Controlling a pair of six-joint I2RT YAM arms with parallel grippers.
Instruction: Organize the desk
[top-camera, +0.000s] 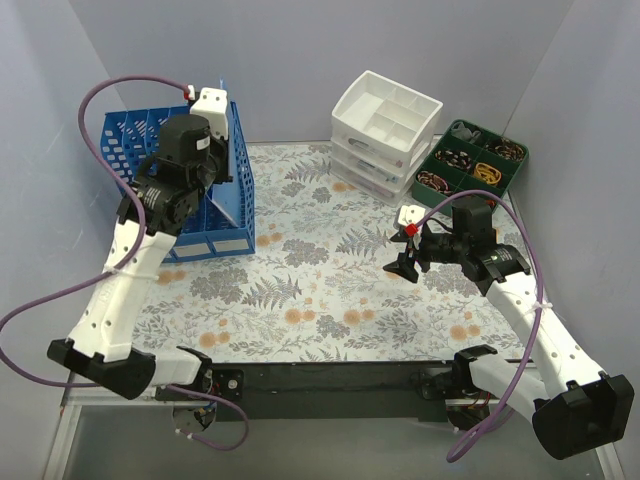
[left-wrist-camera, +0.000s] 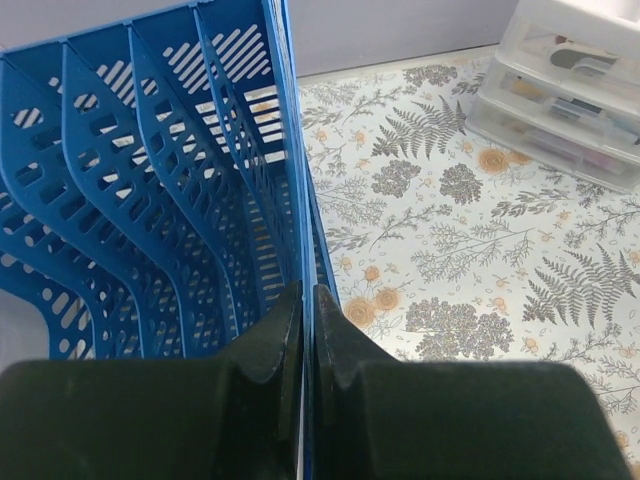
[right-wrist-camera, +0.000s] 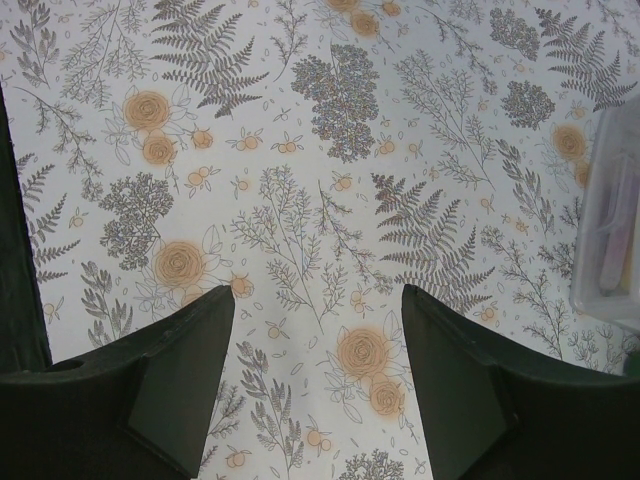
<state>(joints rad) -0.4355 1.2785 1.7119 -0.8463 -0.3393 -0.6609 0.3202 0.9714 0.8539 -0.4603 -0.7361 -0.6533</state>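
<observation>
**As one arm pinches at the rack, the other hangs open**

Where both bases bolt to the black front rail (top-camera: 330, 378), the floral desk (top-camera: 320, 290) spreads beneath them. The right arm lies low, elbow bent and wrist turned inward. The right gripper (right-wrist-camera: 318, 300) hovers well above bare print, jaws wide, holding nothing. The left arm rears high and folds over the blue file rack (top-camera: 120, 140) at far left. The left gripper (left-wrist-camera: 307, 300) is clamped tight on a thin blue panel (left-wrist-camera: 297, 200) at the rack's right side; whether that panel belongs to the rack cannot be told. White drawers (top-camera: 385, 130) and a green sorting tray (top-camera: 475, 160) stand at back right.
</observation>
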